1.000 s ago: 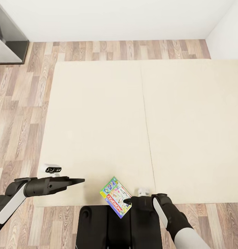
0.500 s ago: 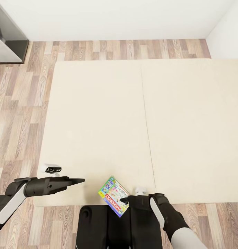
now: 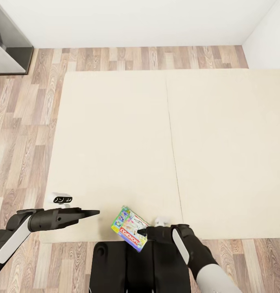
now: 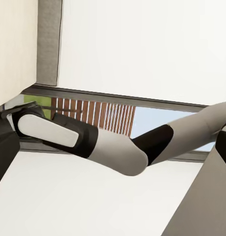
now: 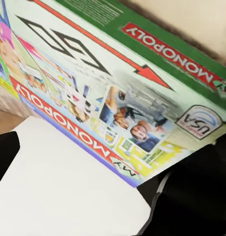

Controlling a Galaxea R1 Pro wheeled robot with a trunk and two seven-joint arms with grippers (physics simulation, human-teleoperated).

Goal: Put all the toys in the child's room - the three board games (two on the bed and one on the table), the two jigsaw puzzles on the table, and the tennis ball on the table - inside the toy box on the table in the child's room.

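Inventory, child's room, head view looking down over the bed.

1. Bed (image 3: 115, 142): cream two-part mattress w/ centre seam, takes up most of the view. Wood-plank floor (image 3: 22, 114) around it, white wall along the far side.
2. Monopoly board game (image 3: 129, 229): flat printed box, blue-green w/ red banner. Sits at the near edge of the bed, just left of the mattress seam, tilted, one corner overhanging the robot's dark base (image 3: 127, 264). Right wrist view shows the same box (image 5: 108, 88) close up: green side w/ red "Monopoly" label, red banner along the printed face, a "USA" badge near one corner.
3. Right tool (image 3: 143, 232): black tip touching the box's right-hand edge, arm reaching in from lower right. Fingers mostly hidden behind the box and wrist; can't tell for certain whether it is clamped on the box or just against it.
4. Left tool (image 3: 93, 212): over the near left part of the bed, well apart from the box, pointing right. Fingers look wide open, nothing between them.
5. Left wrist view: robot's right arm (image 4: 113, 147), white and black segments, against a window and white surfaces.
6. Grey and white piece of furniture with a dark base: far left corner of head view.
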